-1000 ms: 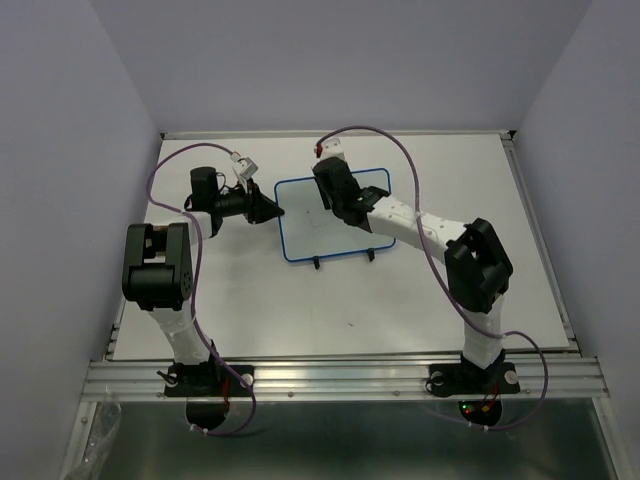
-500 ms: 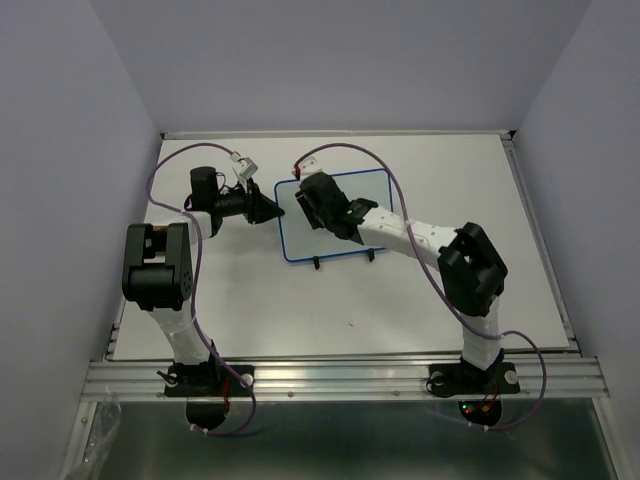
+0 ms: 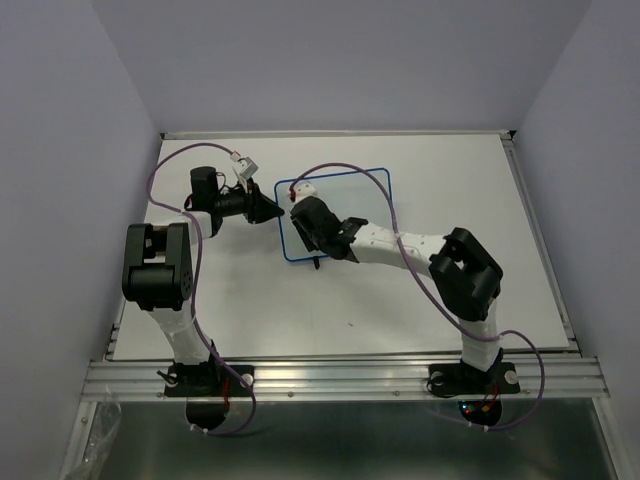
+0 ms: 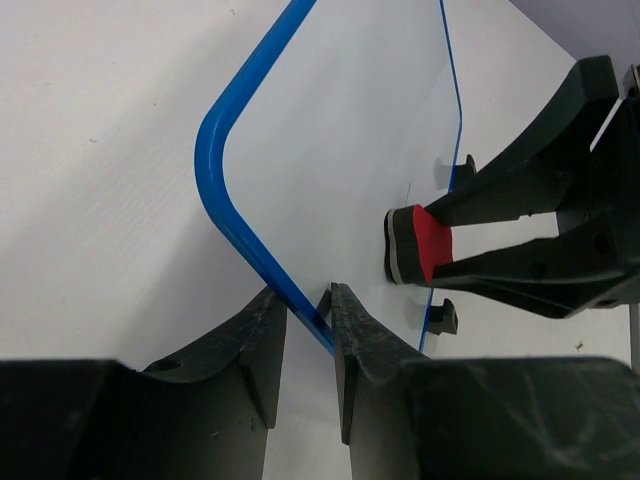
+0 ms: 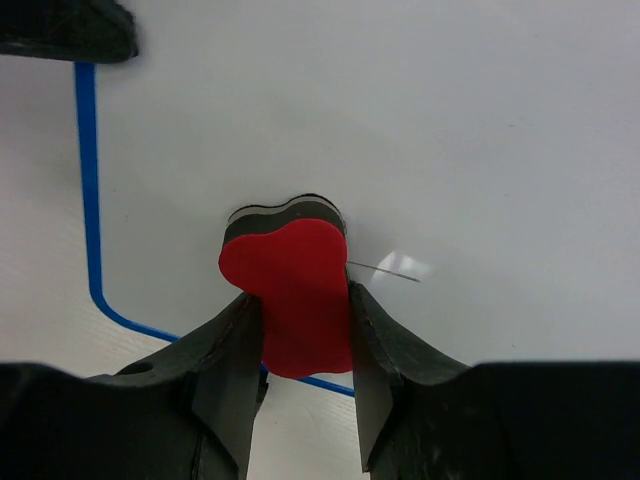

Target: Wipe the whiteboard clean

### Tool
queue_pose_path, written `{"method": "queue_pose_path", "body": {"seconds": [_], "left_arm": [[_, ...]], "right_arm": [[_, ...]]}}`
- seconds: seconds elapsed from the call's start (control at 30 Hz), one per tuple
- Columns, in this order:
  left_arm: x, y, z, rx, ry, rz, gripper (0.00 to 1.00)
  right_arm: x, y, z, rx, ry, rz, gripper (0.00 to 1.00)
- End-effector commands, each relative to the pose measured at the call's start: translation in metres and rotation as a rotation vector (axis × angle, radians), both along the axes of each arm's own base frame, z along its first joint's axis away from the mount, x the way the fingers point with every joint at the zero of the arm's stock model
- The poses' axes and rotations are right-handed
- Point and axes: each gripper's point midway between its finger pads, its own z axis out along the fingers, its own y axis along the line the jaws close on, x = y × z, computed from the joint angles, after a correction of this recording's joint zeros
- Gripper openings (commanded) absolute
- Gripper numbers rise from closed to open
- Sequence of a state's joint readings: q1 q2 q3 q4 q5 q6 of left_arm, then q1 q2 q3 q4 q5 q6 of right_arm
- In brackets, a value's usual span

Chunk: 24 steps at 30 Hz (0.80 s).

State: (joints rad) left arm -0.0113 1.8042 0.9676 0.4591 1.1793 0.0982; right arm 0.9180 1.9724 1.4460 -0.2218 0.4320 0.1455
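Right gripper (image 3: 308, 222) is clamped on the red eraser (image 5: 295, 285). Both fingers squeeze its sides hard enough to bulge it out of shape. Its dark pad layer faces the whiteboard (image 3: 362, 195) and looks pressed flat against it.

In the top view the eraser end sits over the left part of the board, nearer the lower left corner. In the right wrist view the blue rim (image 5: 86, 170) runs down the left of frame and curves under the eraser. A thin dark stroke (image 5: 378, 267) sits just right of the eraser. The rest of the board (image 5: 460, 110) in that view looks plain white.

Left gripper (image 4: 308, 300) is closed on the board's rim (image 4: 215, 190), one finger on each side of the blue edge, at bottom centre of the left wrist frame. The same view shows the right gripper (image 4: 440, 235) at right of frame holding the eraser (image 4: 428, 245) on the board face (image 4: 340, 120). Two small black feet (image 4: 446, 316) poke out along the board's far edge.

The board is held tilted over the white table (image 3: 480, 290), centre of the top view and slightly towards the upper half. The left gripper (image 3: 266, 208) is at its left edge.
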Motion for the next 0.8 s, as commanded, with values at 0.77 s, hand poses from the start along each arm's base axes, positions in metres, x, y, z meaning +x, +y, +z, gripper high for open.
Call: {"method": "queue_pose_path", "body": {"seconds": [0.77], "left_arm": [[0.003,-0.008,0.027,-0.008,-0.097,-0.050,0.34]], "right_arm": [[-0.003,-0.005,-0.008,0.080,-0.067,0.163,0.01]]}}
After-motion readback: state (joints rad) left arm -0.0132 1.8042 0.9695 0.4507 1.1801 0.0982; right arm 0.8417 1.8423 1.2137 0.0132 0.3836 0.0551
